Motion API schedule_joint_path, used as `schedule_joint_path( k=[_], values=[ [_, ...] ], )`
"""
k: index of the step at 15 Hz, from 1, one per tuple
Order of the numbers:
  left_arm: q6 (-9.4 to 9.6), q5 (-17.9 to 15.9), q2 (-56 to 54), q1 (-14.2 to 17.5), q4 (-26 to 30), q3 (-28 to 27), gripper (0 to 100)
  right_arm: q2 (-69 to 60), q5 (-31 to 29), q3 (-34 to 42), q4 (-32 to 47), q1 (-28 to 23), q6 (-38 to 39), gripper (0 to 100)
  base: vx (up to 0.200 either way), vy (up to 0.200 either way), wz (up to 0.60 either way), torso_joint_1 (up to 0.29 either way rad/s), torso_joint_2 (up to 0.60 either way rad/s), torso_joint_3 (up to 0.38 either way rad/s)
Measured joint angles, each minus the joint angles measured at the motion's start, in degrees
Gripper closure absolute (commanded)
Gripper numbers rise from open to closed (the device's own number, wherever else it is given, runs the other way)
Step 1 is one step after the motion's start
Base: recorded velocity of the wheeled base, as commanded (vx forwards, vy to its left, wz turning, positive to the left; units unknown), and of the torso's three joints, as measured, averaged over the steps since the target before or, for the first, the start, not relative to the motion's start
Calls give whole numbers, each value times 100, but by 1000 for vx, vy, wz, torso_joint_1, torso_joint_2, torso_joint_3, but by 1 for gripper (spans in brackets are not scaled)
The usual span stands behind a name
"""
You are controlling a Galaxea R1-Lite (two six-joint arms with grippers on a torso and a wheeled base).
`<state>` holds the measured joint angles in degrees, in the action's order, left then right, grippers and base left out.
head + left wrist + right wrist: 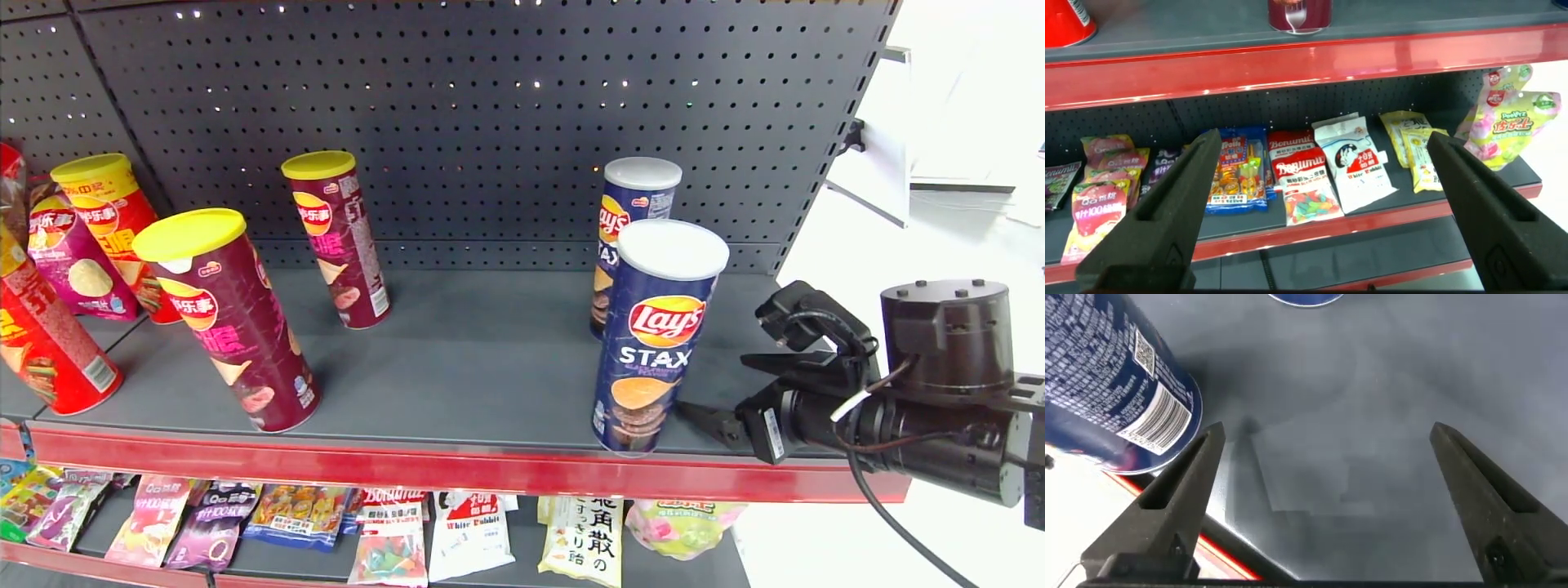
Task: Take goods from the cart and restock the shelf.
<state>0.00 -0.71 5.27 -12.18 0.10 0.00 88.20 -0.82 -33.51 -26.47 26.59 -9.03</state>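
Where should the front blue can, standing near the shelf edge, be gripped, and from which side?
Probably its middle body, from the right. The front blue can stands upright, its round wall free on that side, where the open right gripper is level with its lower part. The rear blue can stands close behind it.

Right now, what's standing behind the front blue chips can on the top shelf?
A second blue can with a white lid stands behind the front blue can, before the pegboard back panel. The front can covers much of its lower part.
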Motion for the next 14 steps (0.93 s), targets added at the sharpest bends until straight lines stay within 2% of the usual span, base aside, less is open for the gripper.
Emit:
schedule_joint_path(
  k=[14],
  values=[
    [0, 2, 0, 2, 0, 0, 0, -105, -85, 140, 2, 349, -2, 0, 0, 0, 0, 0, 0, 0]
  ],
)
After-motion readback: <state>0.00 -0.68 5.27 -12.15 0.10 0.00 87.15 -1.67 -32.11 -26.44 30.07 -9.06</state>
